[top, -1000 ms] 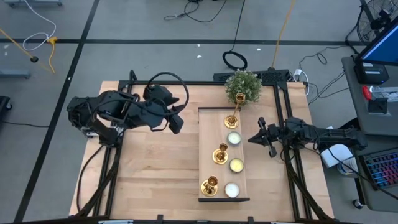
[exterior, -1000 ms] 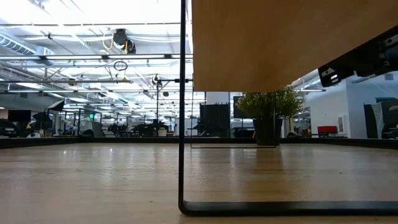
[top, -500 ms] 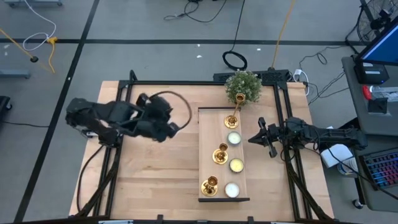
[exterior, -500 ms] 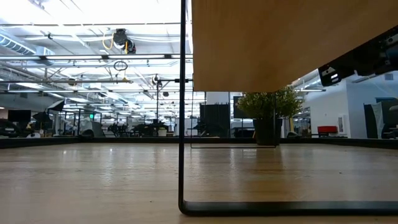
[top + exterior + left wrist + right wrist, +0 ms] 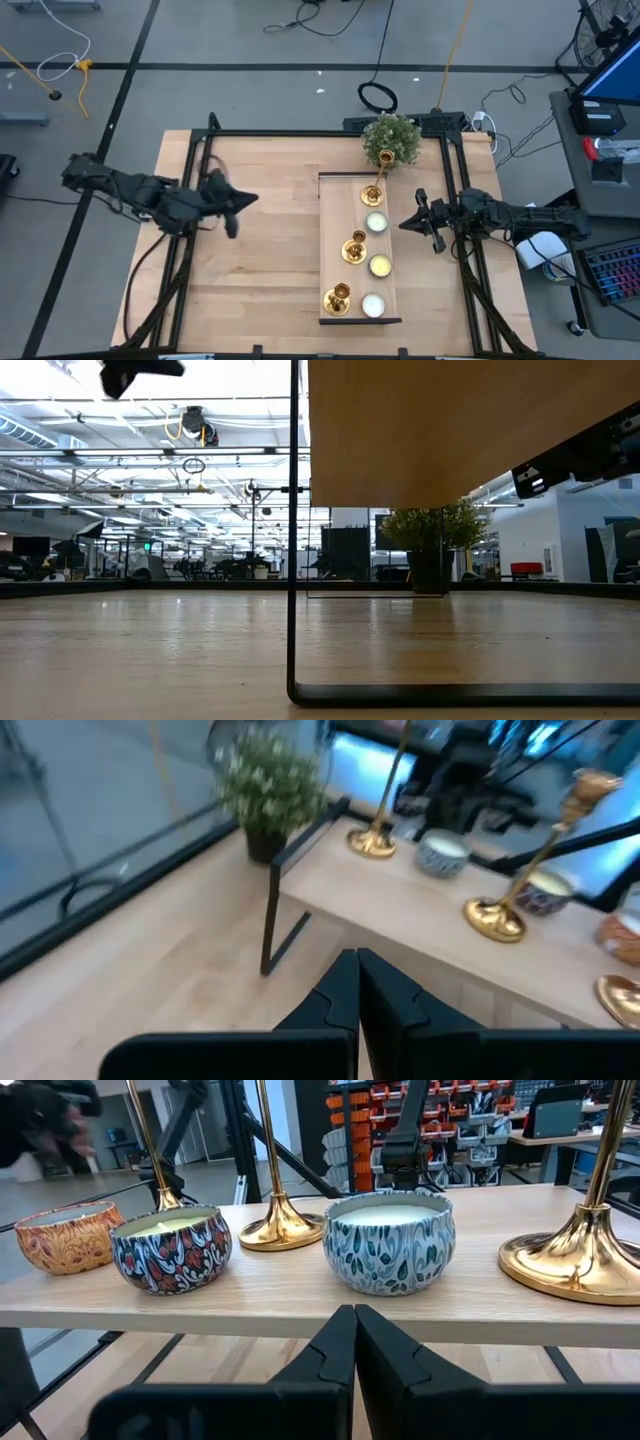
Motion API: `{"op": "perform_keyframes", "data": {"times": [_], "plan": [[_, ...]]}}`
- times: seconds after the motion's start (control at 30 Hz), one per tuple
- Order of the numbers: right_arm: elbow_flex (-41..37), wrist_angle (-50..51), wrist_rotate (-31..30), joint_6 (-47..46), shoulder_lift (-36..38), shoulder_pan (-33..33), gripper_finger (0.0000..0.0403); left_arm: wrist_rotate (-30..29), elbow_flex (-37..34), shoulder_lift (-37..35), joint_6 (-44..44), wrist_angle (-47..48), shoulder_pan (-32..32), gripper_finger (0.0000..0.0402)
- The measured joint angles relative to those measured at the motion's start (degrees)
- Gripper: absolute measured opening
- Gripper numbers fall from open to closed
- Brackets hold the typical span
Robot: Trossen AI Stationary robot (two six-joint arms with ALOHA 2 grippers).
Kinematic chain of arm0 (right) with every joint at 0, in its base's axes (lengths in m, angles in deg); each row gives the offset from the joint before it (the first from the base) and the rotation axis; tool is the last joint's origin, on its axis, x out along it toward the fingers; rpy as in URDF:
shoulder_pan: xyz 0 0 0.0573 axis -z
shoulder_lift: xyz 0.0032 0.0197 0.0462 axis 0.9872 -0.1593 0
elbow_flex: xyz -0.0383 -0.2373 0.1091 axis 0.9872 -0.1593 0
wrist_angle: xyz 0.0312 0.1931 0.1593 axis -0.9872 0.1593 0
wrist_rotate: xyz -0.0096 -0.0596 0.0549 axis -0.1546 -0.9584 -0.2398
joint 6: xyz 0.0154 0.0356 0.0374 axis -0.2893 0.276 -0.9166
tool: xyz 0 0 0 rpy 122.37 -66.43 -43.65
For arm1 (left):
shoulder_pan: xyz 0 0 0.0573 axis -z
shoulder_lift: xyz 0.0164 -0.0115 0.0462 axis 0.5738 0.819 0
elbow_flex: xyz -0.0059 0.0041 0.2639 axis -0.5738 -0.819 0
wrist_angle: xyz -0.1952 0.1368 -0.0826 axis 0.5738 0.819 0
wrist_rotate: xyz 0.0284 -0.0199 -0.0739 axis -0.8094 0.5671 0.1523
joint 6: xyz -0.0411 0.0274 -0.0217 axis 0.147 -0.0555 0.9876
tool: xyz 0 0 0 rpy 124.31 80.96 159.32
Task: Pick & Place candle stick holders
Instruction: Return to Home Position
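- 1 pale wooden counter [image 5: 260,270] carries everything, with a black frame round its edges.
- 1 raised wooden shelf [image 5: 334,215] on thin black legs stands on the counter's right half and runs from far to near.
- 2 dark arms flank the shelf. The left hand [image 5: 248,198] hangs over the counter's left part, well apart from the shelf, its fingers pressed together on nothing. The right hand [image 5: 405,223] waits just beside the shelf's right edge, likewise clenched and empty.
- 1 bushy potted plant [image 5: 390,138] stands at the shelf's far end.
- 3 gold candle stick holders [image 5: 353,248] stand upright on the shelf in a slanting line: 1 far, 1 in the middle, 1 near. None is on the bare counter.
- 3 round candle tins [image 5: 380,265] sit along the shelf's right side, each just beside a holder.
- Judged from this layout, the placing is done and the step in hand is the return to rest. The next move calls for the left arm to fold back toward its base with the hand empty, keeping clear of the shelf's legs. Nothing is left to grasp.
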Motion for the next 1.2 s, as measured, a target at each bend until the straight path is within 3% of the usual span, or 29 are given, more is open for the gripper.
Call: {"op": "perform_keyframes", "data": {"times": [0.23, 0.4, 0.73, 0.83, 0.97, 1.2], "plan": [[0.0, 0.0, 0.0, 0.0, 0.0, 0.0, 0.0009, 0.9, -17.8, -19.0, -8.7, -7.9, -0.1, 0.0002], [0.0, 0.0, 0.0, 0.0, 0.0, 0.0, 0.0009, 7.0, -27.4, -29.1, -18.8, -14.7, -0.1, 0.0001], [0.0, 0.0, 0.0, 0.0, 0.0, 0.0, 0.0009, 9.0, -45.5, -38.9, -15.6, -24.9, -0.1, 0.0001], [0.0, 0.0, 0.0, 0.0, 0.0, 0.0, 0.0008, 9.3, -46.4, -38.6, -19.4, -29.6, -0.5, 0.0002], [0.0, -0.1, 0.0, 0.0, -0.1, 0.0, 0.0008, 8.8, -46.5, -38.9, -21.4, -28.9, -2.8, 0.0003], [0.0, -0.1, 0.0, 0.0, -0.1, 0.0, 0.0008, 15.9, -46.6, -38.7, -24.2, -28.6, -7.0, 0.0005]]}}
